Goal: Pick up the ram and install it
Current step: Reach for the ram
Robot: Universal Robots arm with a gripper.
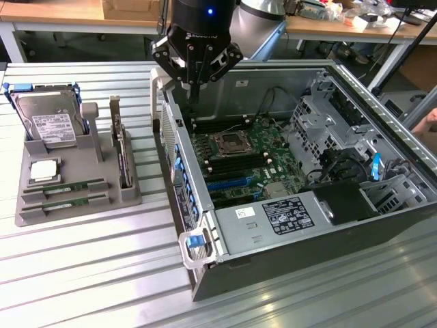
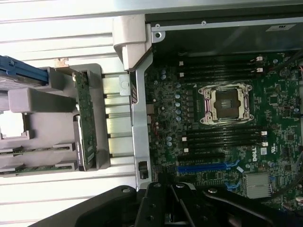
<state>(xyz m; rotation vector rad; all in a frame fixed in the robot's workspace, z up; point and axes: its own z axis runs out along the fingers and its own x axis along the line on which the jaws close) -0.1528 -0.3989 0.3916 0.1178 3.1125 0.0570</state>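
In a slot of the grey tray (image 1: 27, 217) on the bench (image 1: 102, 273), the ram (image 1: 68, 186) stands on its long edge, a second stick (image 1: 72, 202) just beside it. Well apart, the gripper (image 1: 194, 96) hangs closed and empty over a corner of the open computer case (image 1: 382, 102), above the motherboard (image 1: 239, 157).

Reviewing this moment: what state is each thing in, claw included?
Black claw: shut, nothing held, above the case's edge.
Long thin green ram sticks: two, standing on edge in slots of the grey plastic tray.
Silver hard drive: leaning upright in the tray.
Green expansion card: standing on edge in the tray.
Dark metal computer case: on its side, open.
Square metal processor socket: no chip seated.
Black memory slots: empty.
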